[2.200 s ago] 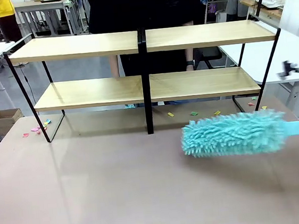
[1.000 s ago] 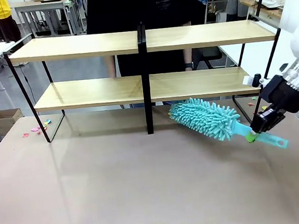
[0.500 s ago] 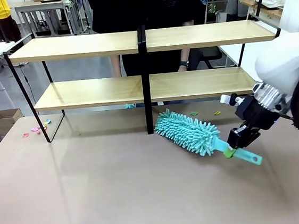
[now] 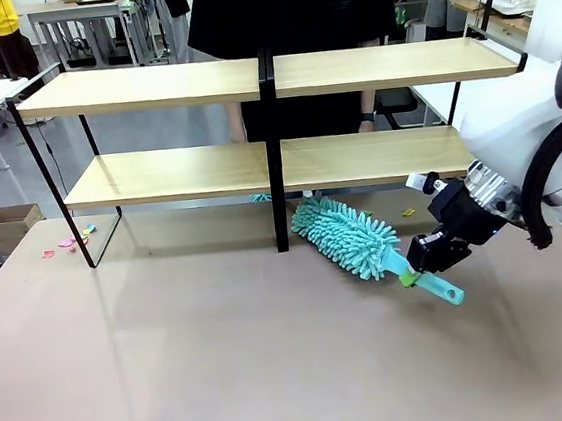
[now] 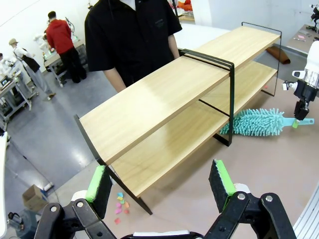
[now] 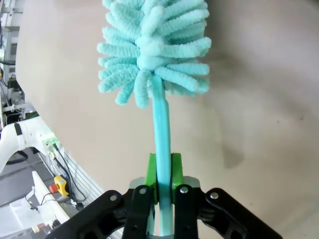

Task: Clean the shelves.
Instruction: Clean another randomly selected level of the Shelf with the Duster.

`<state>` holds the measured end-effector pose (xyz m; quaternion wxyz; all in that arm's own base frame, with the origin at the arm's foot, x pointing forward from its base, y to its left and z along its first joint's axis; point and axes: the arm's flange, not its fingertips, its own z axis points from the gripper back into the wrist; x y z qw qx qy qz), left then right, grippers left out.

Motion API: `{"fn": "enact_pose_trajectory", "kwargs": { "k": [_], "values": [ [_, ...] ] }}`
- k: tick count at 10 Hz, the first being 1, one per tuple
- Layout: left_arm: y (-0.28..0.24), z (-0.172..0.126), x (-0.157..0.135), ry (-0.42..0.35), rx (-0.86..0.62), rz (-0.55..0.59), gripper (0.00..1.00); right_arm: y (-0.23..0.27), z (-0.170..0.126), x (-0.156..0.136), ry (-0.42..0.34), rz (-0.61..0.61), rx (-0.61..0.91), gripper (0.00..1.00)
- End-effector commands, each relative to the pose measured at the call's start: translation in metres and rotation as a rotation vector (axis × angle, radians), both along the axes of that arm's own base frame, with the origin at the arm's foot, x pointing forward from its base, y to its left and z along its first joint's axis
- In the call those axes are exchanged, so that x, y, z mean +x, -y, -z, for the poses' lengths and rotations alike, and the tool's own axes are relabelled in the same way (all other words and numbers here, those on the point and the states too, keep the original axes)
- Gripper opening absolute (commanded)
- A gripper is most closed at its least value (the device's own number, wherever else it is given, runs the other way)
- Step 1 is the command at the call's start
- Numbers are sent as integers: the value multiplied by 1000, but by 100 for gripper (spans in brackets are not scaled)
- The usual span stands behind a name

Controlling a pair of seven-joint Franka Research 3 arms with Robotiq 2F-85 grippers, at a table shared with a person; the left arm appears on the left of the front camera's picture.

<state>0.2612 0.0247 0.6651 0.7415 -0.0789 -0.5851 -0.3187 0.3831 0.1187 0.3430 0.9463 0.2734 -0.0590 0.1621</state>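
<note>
The shelves point(image 4: 157, 87) are a two-tier rack of light wooden boards on a black frame with a centre post, standing at the table's far side; they also appear in the left wrist view point(image 5: 164, 94). My right gripper point(image 4: 429, 259) is shut on the handle of a teal fluffy duster point(image 4: 346, 236), whose head lies on the table under the right half of the lower board, near the centre post. In the right wrist view the green pads point(image 6: 152, 172) clamp the duster's handle point(image 6: 161, 124). My left gripper point(image 5: 159, 185) hangs open high above the table's left end, holding nothing.
A person in black point(image 4: 290, 8) stands behind the shelves. Small coloured paper scraps point(image 4: 68, 241) lie on the table by the rack's left leg and under its right half point(image 4: 407, 211). A cardboard box point(image 4: 6, 224) sits on the floor at the left.
My right arm swung the duster in from the right and pushed its head left and back under the lower right board, up to the centre post. The grip stayed shut.
</note>
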Motion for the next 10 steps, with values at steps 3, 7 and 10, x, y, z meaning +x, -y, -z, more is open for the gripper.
{"fn": "enact_pose_trajectory", "kwargs": {
  "k": [3, 7, 10],
  "values": [
    [0, 0, 0, 1, 5, -6, 100, -9, 24, 38, -4, 20, -24, 13],
    [0, 0, 0, 1, 5, -6, 100, 27, 21, 30, -36, 249, -185, 13],
    [0, 0, 0, 1, 5, -6, 100, 60, 19, 15, -26, 426, -312, 13]
  ]
}}
